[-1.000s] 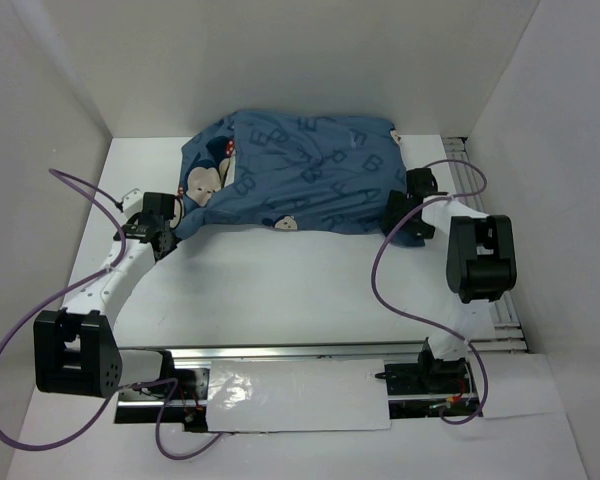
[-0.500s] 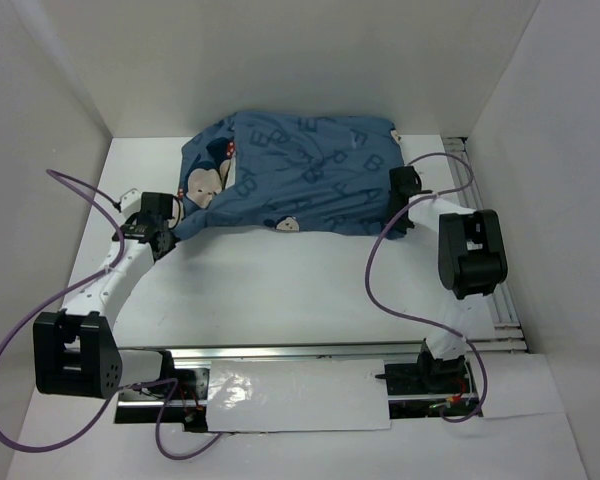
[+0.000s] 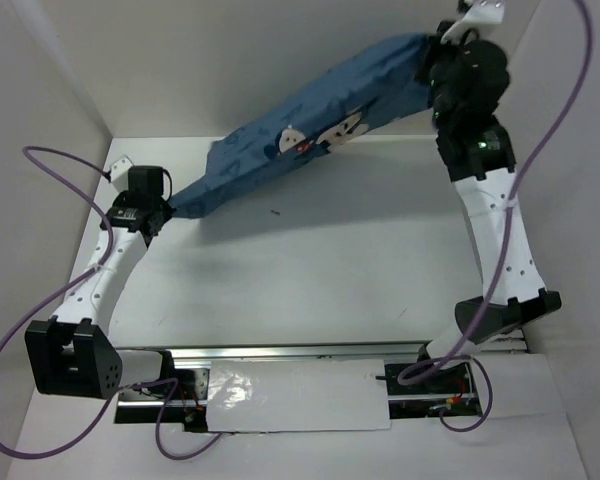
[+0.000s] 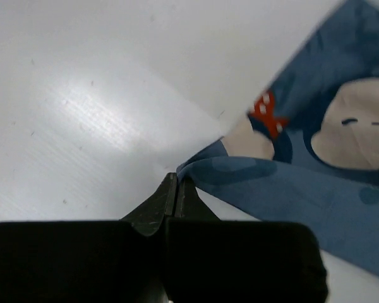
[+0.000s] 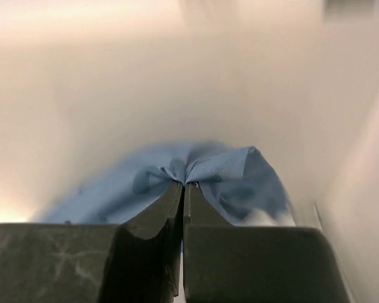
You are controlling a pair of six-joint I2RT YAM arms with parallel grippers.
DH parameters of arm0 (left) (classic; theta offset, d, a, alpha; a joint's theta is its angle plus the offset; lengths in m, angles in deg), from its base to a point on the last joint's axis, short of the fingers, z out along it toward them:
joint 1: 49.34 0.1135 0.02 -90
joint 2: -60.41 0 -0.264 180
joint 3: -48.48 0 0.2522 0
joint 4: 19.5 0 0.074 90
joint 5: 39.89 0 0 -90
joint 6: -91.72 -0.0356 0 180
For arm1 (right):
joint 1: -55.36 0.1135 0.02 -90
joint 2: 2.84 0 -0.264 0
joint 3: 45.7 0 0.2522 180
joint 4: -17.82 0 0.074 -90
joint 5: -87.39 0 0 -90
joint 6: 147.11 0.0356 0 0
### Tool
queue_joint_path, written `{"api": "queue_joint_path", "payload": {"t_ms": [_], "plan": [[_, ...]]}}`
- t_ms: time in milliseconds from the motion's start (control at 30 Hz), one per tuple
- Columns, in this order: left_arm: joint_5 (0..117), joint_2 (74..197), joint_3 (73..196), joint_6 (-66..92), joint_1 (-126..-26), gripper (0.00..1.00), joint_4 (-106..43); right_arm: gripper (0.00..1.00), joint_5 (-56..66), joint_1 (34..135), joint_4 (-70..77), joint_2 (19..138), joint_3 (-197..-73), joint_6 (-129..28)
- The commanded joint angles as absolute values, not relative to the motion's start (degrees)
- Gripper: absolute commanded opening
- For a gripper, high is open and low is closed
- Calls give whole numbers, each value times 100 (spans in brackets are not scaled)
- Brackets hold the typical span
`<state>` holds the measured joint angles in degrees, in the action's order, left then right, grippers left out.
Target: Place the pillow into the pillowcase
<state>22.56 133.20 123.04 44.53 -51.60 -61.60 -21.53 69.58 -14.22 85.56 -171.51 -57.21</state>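
The dark blue pillowcase with mouse faces hangs stretched on a slant, low at the left and high at the back right. My left gripper is shut on its lower left corner well above the table; in the left wrist view the closed fingertips pinch a fold of the pillowcase. My right gripper is raised high and is shut on the upper right corner; in the right wrist view its tips bunch the blue pillowcase. No white pillow shows in any view.
White enclosure walls stand close on three sides, and the right arm reaches up near the right wall. Purple cables loop beside both arms. A metal rail with a shiny sheet runs along the near edge.
The right gripper shut on the pillowcase's right end and swung it high toward the back right corner. The case left the table and now hangs taut. The left gripper kept its hold.
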Motion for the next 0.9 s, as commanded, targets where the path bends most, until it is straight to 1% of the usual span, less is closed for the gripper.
{"api": "queue_joint_path", "payload": {"t_ms": [0,67,100,133,167,233,300,367,400,467,567,667,800,867], "plan": [[2312,13160,12815,4294,-5066,0,-5954,0,-1539,7311,-1317,8775,-19055,-6370],[2366,13238,12939,4294,-5066,0,-5954,0,-1028,7504,-809,8839,-19977,-6423],[2435,13300,12939,4294,-5066,0,-5954,0,-338,7557,-528,8839,-20121,-6423],[2436,13301,12939,4355,-5066,0,-5954,0,-183,7636,118,8839,-20184,-6344],[2436,13353,12870,4356,-5066,0,-5954,0,-121,7637,386,8778,-20245,-6265],[2498,13433,12668,4434,-5005,0,-5894,0,2,7690,851,8777,-20395,-6195],[2498,13590,12596,4435,-5004,0,-5831,0,466,7690,960,8891,-20588,-6194],[2559,13854,12526,4488,-4952,0,-5770,0,530,7690,899,9111,-20965,-6194],[2637,14020,12526,4488,-4952,0,-5770,0,173,7690,898,9050,-21071,-6194],[2709,14143,12578,4427,-4952,0,-5770,0,170,7690,1231,8901,-20766,-6194],[2761,14249,12736,4426,-4952,0,-5770,0,292,7690,1136,8900,-21018,-5992],[2884,14172,12955,4357,-4952,0,-5770,0,109,7690,1276,8805,-20862,-5992],[2665,13908,13439,4216,-4820,0,-5963,0,108,7576,1319,8523,-20941,-5940],[2918,13828,13737,4137,-4636,0,-6015,0,257,7523,1399,8252,-20800,-5721]]}}
